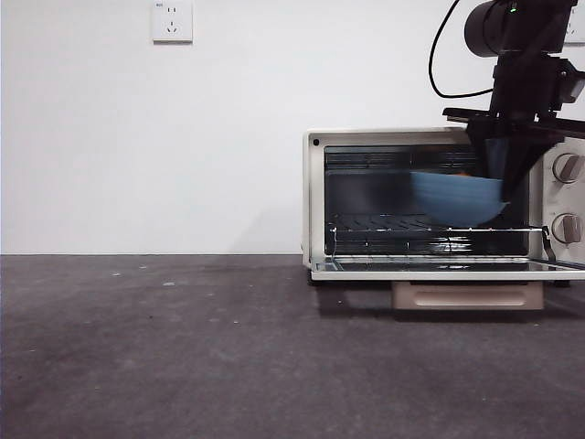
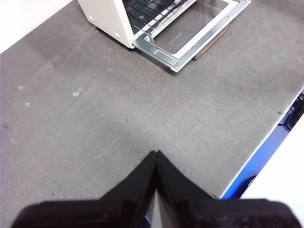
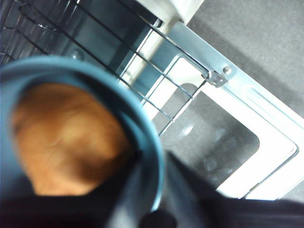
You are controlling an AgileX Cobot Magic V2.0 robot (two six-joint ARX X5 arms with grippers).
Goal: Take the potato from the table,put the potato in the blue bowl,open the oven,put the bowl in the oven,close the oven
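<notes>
Dark grey table [image 1: 183,347] lies bare left of the oven [image 1: 315,201]. There the left gripper [image 2: 156,156] waits with jaws pressed together, holding nothing. Inside the oven's mouth, above the wire rack [image 1: 402,229] and over the dropped door [image 1: 439,268], the right gripper [image 1: 507,174] clamps the rim of the blue bowl [image 1: 452,197], the potato [image 3: 66,137] inside. The bowl looks tilted; it should be levelled, carried deeper past the rack's front edge, then set down gently before releasing.

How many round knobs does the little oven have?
2. Both knobs sit on the right side of the oven, one above the other. The right hand holding the blue bowl partly covers that panel, so more could be hidden.
</notes>
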